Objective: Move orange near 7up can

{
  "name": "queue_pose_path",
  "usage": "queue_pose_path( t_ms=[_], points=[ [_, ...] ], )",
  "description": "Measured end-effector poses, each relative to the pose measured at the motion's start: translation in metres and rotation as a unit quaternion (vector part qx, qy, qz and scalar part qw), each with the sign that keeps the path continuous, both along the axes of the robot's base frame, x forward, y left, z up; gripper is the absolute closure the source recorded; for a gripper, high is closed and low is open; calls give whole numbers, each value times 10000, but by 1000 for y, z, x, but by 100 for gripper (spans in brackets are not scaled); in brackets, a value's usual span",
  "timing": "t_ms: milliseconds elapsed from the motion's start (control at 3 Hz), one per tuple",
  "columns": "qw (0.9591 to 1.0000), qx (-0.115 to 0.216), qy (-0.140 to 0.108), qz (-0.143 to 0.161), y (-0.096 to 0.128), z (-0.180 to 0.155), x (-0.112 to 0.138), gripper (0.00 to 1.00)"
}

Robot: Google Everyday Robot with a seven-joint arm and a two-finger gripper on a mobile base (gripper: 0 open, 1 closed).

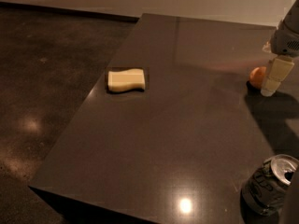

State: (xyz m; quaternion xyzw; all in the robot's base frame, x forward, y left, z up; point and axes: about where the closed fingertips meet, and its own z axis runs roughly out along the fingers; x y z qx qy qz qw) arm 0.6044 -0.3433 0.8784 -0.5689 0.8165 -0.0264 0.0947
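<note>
Jaws (spread wide) hang beside the orange (256,76), well apart from the 7up can (268,185).

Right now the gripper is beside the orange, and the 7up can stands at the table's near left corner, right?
No: the camera view shows the 7up can at the near right corner of the table. The gripper is beside the orange.

The orange (257,76), small, round and matte, sits on the table (187,139) at about 3 o'clock, its right side hidden behind the gripper (269,88). The can (268,186), dark greenish-grey with a shiny silver top, stands at 5 o'clock, well apart from the fruit.
</note>
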Motion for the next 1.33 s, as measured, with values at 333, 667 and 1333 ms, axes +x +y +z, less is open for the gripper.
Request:
queue_pose_path(
  t_ms=[333,667,1333],
  points=[
    [10000,-2,11,-1,-1,-2,0,0],
    [10000,-17,79,36,-2,-11,2,0],
    [9998,-23,139,124,1,-16,0,15]
  ],
)
